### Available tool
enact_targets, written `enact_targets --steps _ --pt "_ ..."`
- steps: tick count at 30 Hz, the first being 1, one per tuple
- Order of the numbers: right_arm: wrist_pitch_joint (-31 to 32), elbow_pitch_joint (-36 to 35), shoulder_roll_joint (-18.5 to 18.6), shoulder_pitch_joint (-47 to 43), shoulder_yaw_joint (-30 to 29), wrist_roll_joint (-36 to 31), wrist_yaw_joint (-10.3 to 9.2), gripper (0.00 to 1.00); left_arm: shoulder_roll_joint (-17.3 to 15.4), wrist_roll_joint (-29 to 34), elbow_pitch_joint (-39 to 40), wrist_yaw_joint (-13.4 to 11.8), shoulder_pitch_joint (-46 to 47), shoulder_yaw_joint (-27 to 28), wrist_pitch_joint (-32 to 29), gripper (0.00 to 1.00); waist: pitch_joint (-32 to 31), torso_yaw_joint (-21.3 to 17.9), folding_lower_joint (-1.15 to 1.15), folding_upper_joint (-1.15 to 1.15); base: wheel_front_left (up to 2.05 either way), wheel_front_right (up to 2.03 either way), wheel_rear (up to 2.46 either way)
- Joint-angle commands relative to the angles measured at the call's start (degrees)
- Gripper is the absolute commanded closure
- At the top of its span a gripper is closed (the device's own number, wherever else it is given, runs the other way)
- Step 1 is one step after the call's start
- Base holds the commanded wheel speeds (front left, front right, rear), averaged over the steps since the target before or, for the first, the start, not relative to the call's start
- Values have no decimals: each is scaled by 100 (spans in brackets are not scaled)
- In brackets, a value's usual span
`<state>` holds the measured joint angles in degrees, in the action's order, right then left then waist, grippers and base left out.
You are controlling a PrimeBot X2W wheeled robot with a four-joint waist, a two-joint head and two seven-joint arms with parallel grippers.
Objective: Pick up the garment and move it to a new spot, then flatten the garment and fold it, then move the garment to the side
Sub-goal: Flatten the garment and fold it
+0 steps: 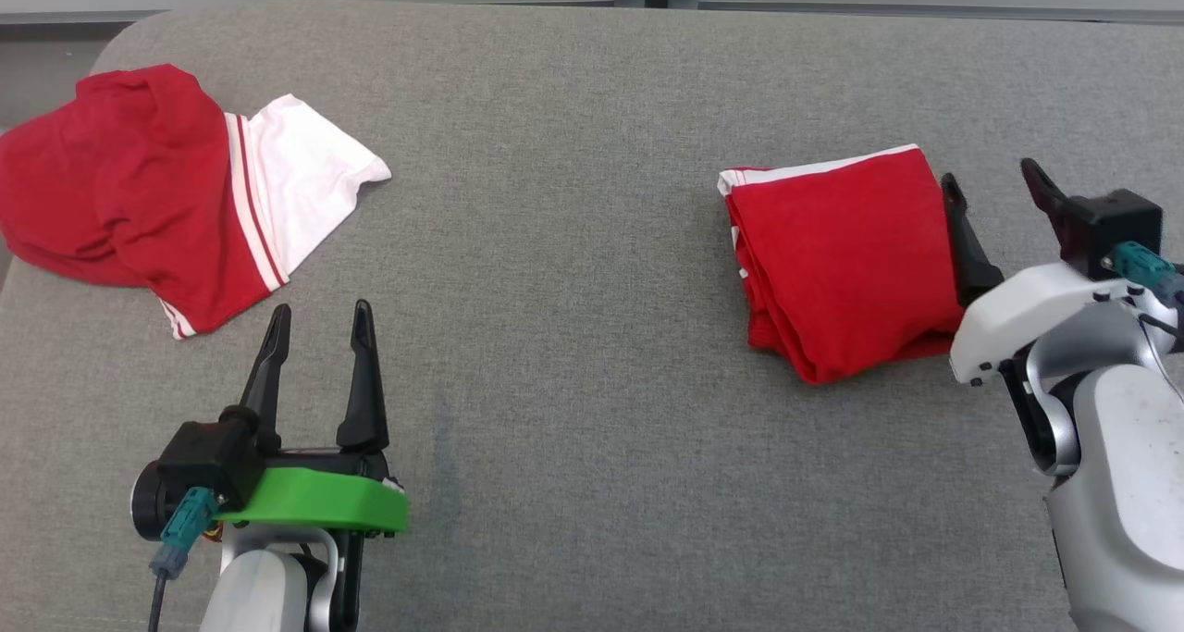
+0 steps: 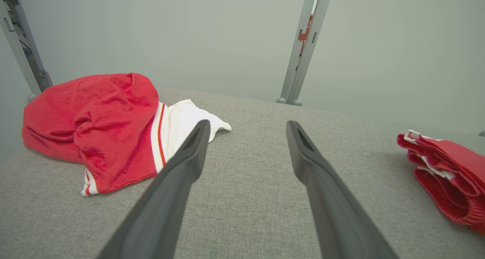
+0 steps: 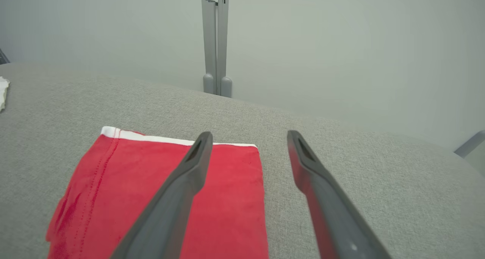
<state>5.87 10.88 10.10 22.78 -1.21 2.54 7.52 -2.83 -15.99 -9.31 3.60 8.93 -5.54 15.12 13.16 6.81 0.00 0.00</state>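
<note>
A folded red garment (image 1: 846, 257) with a white hem lies flat on the grey table's right side; it also appears as a neat red rectangle (image 3: 159, 198) in the right wrist view and as a stacked edge (image 2: 447, 171) in the left wrist view. My right gripper (image 1: 994, 192) hovers open at the garment's right edge, one finger over the cloth, nothing between the fingers. A crumpled red and white garment (image 1: 157, 188) sits at the far left, also visible ahead-left (image 2: 98, 130) of my left gripper (image 1: 319, 322), which is open and empty, just below and right of that heap.
The grey fabric-covered table (image 1: 573, 336) spreads wide between the two garments. A pale wall with a metal post (image 3: 214, 39) stands beyond the table's far edge. The table's rounded left corner (image 1: 120, 40) lies near the crumpled heap.
</note>
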Motion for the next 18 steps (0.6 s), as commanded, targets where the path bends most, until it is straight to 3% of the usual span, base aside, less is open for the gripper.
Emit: enact_targets --steps 1,8,18 --pt "-265 53 -46 -157 -153 -77 -8 0 -12 63 -2 31 -29 7 3 0 -19 2 0 0 0 0 0" --pt "-1670 187 -370 -849 -726 -11 -8 0 -12 69 -18 -17 -94 85 3 0 -190 -105 0 0 0 0 0" --pt "-2109 429 -604 -1630 -702 174 -8 0 -12 56 -105 -51 -200 173 3 0 -571 -427 0 0 0 0 0"
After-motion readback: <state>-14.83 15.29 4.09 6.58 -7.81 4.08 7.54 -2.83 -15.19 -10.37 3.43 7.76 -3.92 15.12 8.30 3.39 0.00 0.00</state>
